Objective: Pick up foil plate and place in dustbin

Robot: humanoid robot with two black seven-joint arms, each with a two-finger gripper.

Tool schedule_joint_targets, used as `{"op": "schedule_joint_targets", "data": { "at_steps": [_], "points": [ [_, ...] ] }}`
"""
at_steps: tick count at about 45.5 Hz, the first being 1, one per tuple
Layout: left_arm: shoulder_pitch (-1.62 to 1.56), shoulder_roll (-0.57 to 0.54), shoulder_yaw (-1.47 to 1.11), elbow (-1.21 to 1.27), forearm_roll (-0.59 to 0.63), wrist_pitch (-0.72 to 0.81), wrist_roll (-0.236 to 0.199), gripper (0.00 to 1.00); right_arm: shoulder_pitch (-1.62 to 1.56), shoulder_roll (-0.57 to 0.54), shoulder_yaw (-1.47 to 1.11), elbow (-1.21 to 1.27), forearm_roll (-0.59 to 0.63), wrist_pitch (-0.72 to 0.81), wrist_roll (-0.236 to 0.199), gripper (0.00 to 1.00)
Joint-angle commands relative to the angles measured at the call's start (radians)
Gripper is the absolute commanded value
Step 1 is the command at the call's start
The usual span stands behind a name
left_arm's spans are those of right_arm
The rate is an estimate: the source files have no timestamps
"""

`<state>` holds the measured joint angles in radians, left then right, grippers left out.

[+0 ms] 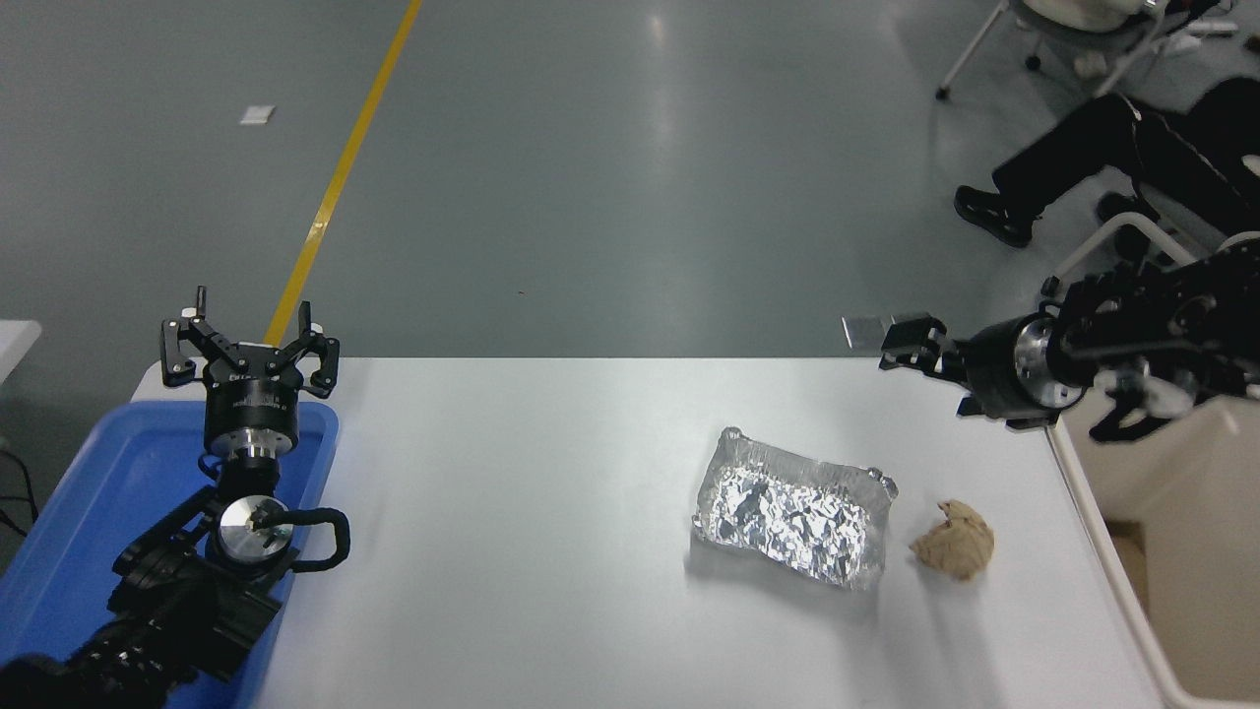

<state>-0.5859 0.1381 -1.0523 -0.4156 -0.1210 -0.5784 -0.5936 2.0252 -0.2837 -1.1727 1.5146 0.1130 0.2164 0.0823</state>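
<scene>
Foil plate (pixel 792 507) below-left of right hand (pixel 901 343)

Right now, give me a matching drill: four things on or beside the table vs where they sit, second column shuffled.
Things:
1. foil plate
2. paper ball
3. dustbin
4. blue tray

Places:
A. off the table's right edge
B. at the table's left end, under the left arm
C. right of centre on the table
D. just right of the foil

Pairs: 1-C, 2-D, 3-A, 4-B
</scene>
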Motion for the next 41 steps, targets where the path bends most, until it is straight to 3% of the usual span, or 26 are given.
{"op": "schedule_joint_targets", "data": {
  "at_steps": [1, 24, 41],
  "points": [
    [0.000, 0.000, 0.000, 0.001, 0.000, 0.000, 0.000, 0.99, 0.262, 0.101, -0.033, 0.180, -0.001, 0.191, -0.003, 1.00],
    [0.000, 0.001, 0.000, 0.001, 0.000, 0.000, 0.000, 0.99, 0.420, 0.086, -0.033, 0.213, -0.009, 0.445, -0.018, 1.00],
    [0.000, 0.001, 0.000, 0.001, 0.000, 0.000, 0.000, 0.99, 0.310, 0.086, -0.025, 0.185, 0.020, 0.348, -0.009, 1.00]
  ]
}}
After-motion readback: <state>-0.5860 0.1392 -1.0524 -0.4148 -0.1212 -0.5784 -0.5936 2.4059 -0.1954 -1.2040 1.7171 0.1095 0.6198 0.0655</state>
